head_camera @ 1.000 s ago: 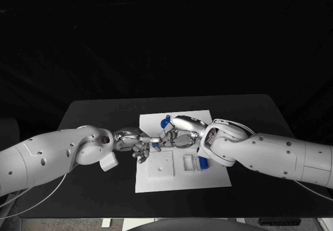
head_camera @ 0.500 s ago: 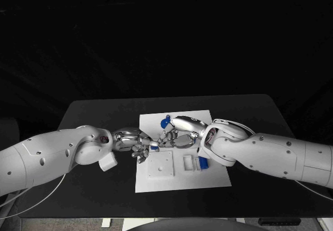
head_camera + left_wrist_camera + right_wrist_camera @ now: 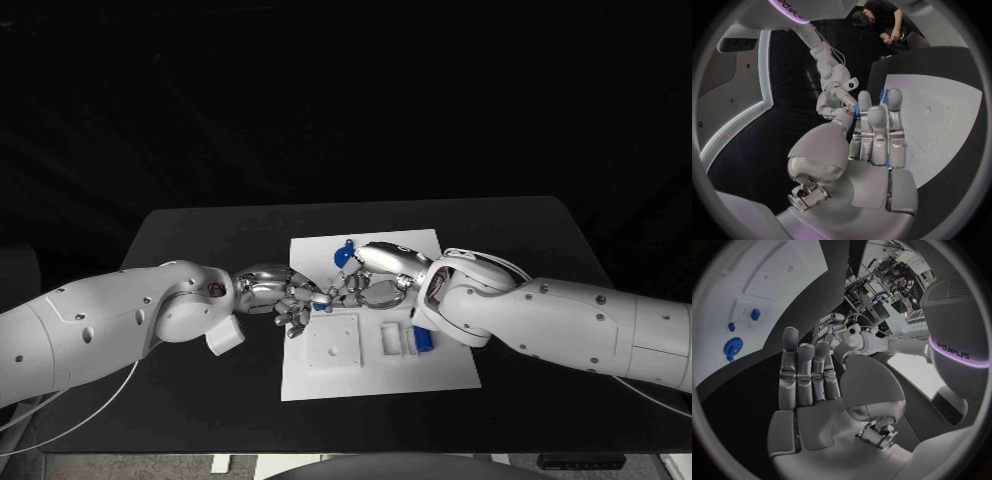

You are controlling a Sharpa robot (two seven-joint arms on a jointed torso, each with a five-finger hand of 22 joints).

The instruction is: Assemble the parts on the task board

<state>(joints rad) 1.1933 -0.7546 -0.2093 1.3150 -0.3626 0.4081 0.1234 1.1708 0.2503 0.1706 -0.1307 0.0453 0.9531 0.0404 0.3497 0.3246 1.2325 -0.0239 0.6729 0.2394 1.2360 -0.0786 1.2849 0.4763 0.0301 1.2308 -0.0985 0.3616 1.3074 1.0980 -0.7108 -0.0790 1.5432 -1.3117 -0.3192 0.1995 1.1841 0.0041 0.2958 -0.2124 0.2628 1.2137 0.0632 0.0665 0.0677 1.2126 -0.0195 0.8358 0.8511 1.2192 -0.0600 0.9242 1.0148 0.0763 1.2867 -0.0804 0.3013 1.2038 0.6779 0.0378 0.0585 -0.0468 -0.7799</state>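
Both hands meet over the task board, fingertips almost touching above its left-centre. The left hand pinches a small blue part at its fingertips, and blue shows between its fingers in the left wrist view. The right hand faces it, fingers straight and close together, apparently holding nothing. The part sits between the 2 hands; its long axis I can't tell. Another blue part lies on the board's far edge, 1 more on its right.
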